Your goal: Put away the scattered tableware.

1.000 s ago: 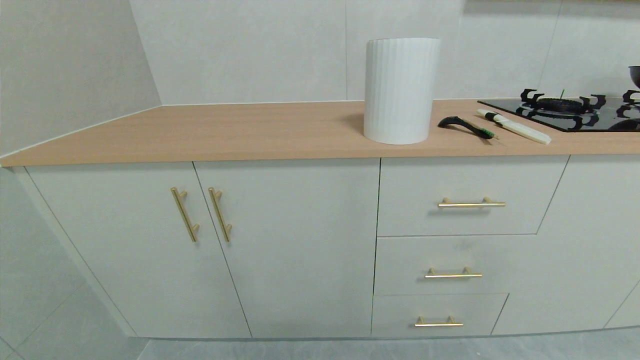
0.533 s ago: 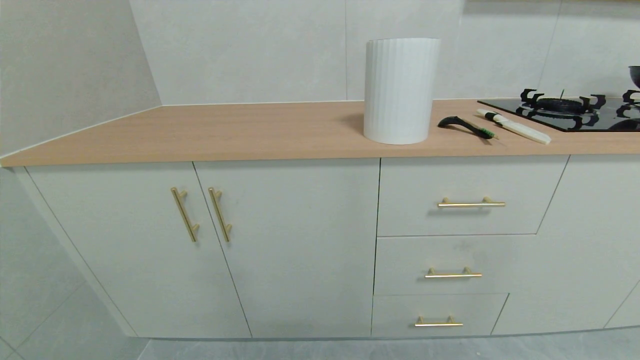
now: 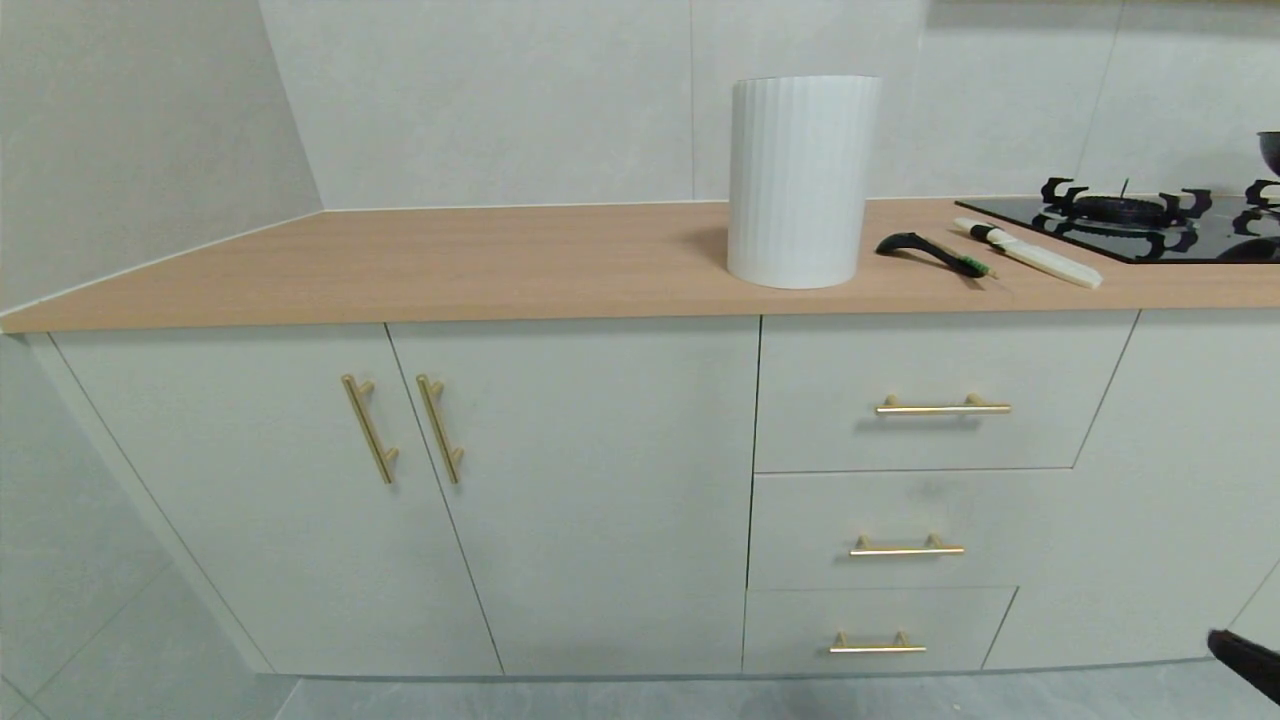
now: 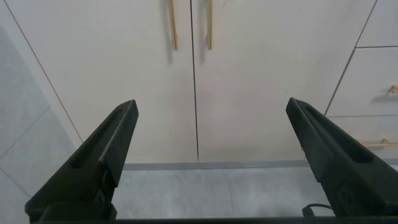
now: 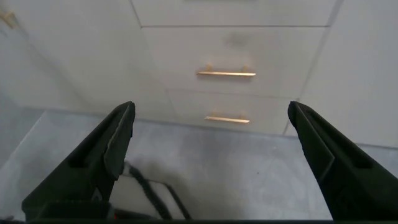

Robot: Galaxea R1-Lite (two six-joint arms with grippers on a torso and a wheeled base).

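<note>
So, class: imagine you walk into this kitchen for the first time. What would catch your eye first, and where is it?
The tall white ribbed canister stands out, upright on the wooden countertop. Beside it, toward the gas hob, lie a black-handled utensil and a long white utensil. Below, brass handles gleam on the pale cabinet fronts.

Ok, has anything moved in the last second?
A dark tip of the right arm has come into the head view's lower right corner, near the floor. Nothing was gripped or released. The canister, black utensil and white utensil on the counter stayed put.
</note>
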